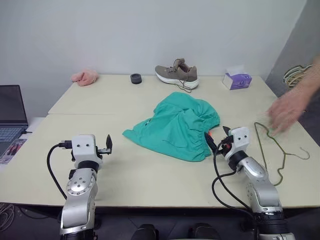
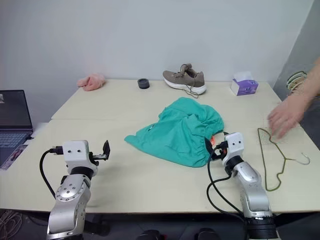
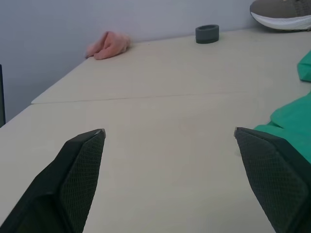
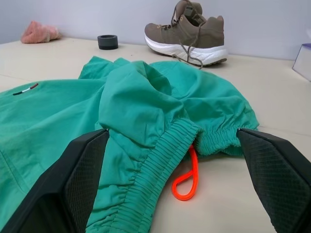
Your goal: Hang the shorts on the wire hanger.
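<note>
Two grippers, both with fingers spread wide, both empty. Left gripper (image 1: 108,145) hovers over bare table (image 1: 150,180), left of the shorts (image 1: 175,125) and clear of them; in its wrist view the two black fingers (image 3: 73,179) frame blank tabletop with a green edge of fabric at one side. Right gripper (image 1: 217,139) sits at the right edge of the shorts, by the gathered waistband; can't tell whether it touches the fabric. In its wrist view the fingers (image 4: 82,179) stand either side of the waistband (image 4: 160,165) with nothing pinched between them. One pair of teal-green shorts, crumpled in a heap near table centre, lying flat on the top. One orange-red loop (image 4: 187,177) pokes out from under the waistband onto the table. One small white label (image 4: 25,90) on the fabric. One wire hanger (image 1: 277,150), thin and dark, lying flat on the table to the right of the right gripper, well apart from the shorts, hook toward the right edge. One person's hand (image 1: 287,111) over the hanger's far end, blurred; contact unclear. Along the far edge: one pink cloth (image 1: 85,77), one small dark round object (image 1: 135,78), one grey-brown shoe (image 1: 177,75), one purple tissue box (image 1: 237,80). One laptop (image 1: 11,117) off the table's left side. A bundle of pale hangers (image 1: 296,76) at far right, count unclear.
</note>
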Motion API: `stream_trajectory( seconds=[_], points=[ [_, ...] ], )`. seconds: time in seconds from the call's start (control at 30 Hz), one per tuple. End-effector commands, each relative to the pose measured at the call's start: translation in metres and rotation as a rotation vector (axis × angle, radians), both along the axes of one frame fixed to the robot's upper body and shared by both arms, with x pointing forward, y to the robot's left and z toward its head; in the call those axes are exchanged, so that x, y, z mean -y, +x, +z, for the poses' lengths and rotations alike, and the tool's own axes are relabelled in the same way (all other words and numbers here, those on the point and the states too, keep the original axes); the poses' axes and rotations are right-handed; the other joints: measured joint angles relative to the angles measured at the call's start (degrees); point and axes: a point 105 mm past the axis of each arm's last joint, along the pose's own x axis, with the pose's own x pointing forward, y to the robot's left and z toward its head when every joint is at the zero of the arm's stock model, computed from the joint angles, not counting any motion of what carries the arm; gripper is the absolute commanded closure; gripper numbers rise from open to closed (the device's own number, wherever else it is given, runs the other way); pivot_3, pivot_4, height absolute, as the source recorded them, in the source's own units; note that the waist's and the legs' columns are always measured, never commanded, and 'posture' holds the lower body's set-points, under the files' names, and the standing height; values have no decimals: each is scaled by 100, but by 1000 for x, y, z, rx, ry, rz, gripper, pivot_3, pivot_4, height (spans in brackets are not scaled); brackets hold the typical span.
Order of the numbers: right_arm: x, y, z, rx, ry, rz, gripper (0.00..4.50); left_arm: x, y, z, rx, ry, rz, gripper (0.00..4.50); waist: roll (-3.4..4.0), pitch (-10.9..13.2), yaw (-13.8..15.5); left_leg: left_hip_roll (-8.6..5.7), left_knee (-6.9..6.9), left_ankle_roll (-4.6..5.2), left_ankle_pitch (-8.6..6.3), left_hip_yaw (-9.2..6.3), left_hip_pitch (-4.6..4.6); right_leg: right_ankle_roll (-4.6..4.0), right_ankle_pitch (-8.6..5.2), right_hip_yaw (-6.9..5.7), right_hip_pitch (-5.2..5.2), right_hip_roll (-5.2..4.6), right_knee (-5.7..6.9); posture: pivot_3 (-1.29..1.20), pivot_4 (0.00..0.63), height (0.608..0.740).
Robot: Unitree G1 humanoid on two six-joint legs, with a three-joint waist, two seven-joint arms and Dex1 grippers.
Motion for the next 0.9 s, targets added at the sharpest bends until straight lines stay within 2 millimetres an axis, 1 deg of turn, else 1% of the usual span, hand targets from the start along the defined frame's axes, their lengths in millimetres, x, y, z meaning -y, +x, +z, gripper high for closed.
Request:
stream_trajectory(
  seconds=[0.03,0.67,0.8,0.9],
  points=[
    [1,4,17,72,-10,-7,27,4,0,18,74,38,-34,0,0,0,2,0,0,0,0,0,0,0,0,1,0,0,0,35,0,740],
    [-1,5,17,73,-29,25,27,-3,-6,15,66,39,-24,0,1,-1,8,2,0,0,0,1,1,-1,0,2,0,8,0,47,0,740],
    [-3,4,18,79,-32,31,27,6,-7,16,84,-14,-116,0,1,-2,7,2,0,0,0,2,1,-1,0,3,0,8,0,46,0,740],
    [-4,3,20,87,-38,48,27,12,-10,17,88,-17,-181,0,1,-2,3,2,0,0,0,5,1,-1,0,5,0,8,0,36,0,740]
  ],
)
